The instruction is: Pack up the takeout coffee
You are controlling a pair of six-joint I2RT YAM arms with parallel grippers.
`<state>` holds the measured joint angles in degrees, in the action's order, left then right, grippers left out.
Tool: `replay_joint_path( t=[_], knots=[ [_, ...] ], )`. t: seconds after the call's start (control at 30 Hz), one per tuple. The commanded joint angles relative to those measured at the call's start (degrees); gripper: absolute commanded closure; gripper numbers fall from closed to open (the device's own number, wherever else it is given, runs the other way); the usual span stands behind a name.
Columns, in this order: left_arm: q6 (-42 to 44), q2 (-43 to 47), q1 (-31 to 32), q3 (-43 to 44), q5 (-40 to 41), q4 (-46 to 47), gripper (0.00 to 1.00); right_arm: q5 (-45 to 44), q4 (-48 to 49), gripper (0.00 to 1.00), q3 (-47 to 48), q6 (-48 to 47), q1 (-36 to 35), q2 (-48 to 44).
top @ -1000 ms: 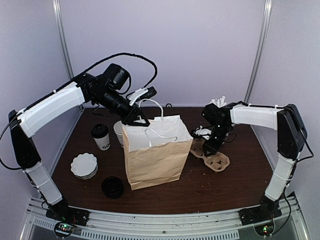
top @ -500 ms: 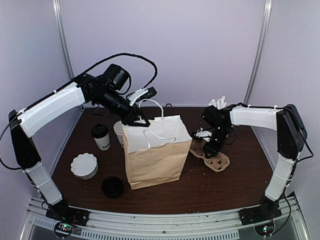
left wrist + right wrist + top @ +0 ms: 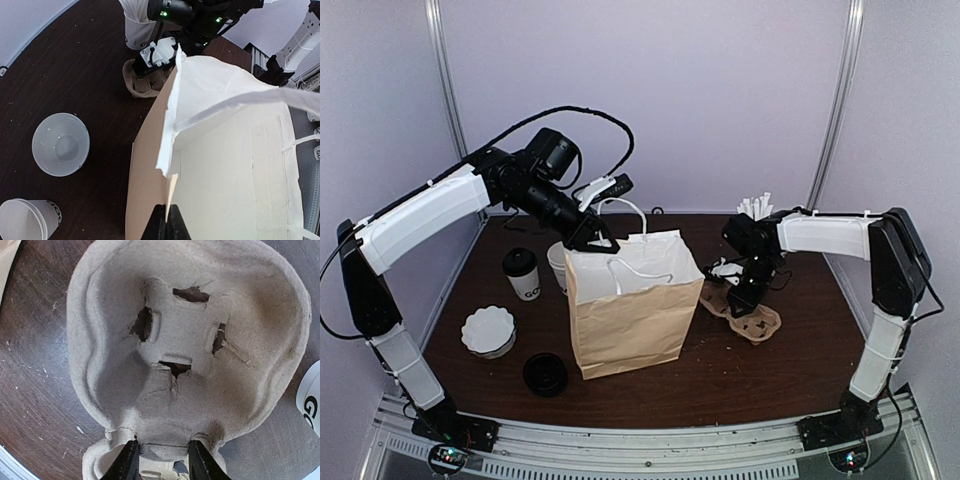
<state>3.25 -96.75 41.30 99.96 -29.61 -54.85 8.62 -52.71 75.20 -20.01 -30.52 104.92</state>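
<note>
Right wrist view: right gripper (image 3: 160,465), jaws just narrowed, straddles the tan moulded-pulp cup carrier (image 3: 190,340), grip unconfirmed; left gripper (image 3: 165,227) stays pinched on the brown paper bag (image 3: 145,170); black-lidded white takeout coffee cup (image 3: 521,273), top view's left, awaits packing.

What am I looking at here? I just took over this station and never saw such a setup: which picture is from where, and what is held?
Two robot arms, left and right, are bolted at the near edge of a table, each ending in a two-finger gripper. The wide picture comes from a fixed camera above and behind them; the other two come from cameras on the wrists. On the table stand a brown paper bag, the takeout coffee with its black lid, a loose black lid and a pulp cup carrier. The left gripper is shut on the bag's rim. The right gripper straddles the carrier's narrow middle; whether it grips it, I cannot tell.
</note>
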Motion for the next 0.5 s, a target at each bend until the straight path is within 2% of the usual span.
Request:
replay_joint_path(
  t=[0.0,0.3,0.47],
  knots=[
    [-0.34,1.56,-0.34,-0.38,-1.09,2.38,1.00,-1.24,-0.90,0.65,1.00,0.93,-0.57,0.74],
    [-0.18,1.64,-0.36,-0.34,-1.25,2.25,1.00,-4.17,-0.09,0.57,-0.61,1.26,-1.52,-4.32],
    [-0.17,1.39,-0.42,-0.29,-1.42,2.14,1.00,-4.02,0.07,0.57,-1.41,1.44,-1.64,-4.00]
  ],
)
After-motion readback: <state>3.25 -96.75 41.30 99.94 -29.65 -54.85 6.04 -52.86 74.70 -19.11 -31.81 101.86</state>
